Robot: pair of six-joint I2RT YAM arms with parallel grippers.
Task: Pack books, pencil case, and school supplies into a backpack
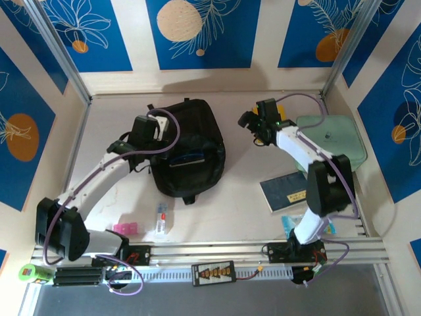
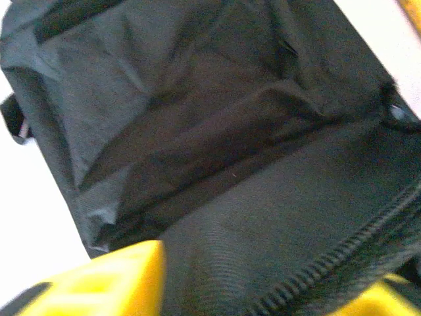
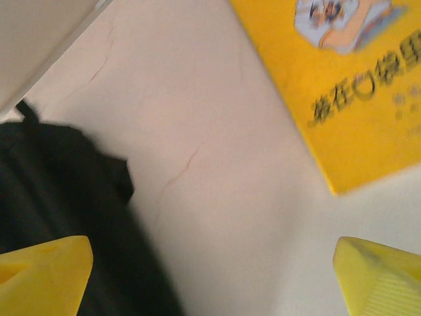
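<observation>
L gripper point(image 2: 250, 296): tips spread wide, nothing pinched. Black backpack point(image 2: 217, 164) fabric is close beneath, w/ its zipper point(image 2: 342, 263) running in btw the tips. From the top view this gripper hangs over the pack's upper left.

R gripper point(image 3: 210, 283): also wide open, empty, over bare table point(image 3: 217, 164). Yellow book point(image 3: 355, 85) lies flat ahead-right, clear of the tips; backpack edge to the left. Top view: dark blue book point(image 1: 279, 191) flat on table beside R arm, well apart from the pack. Mint-green case point(image 1: 332, 138) on the arm's far right side.
</observation>
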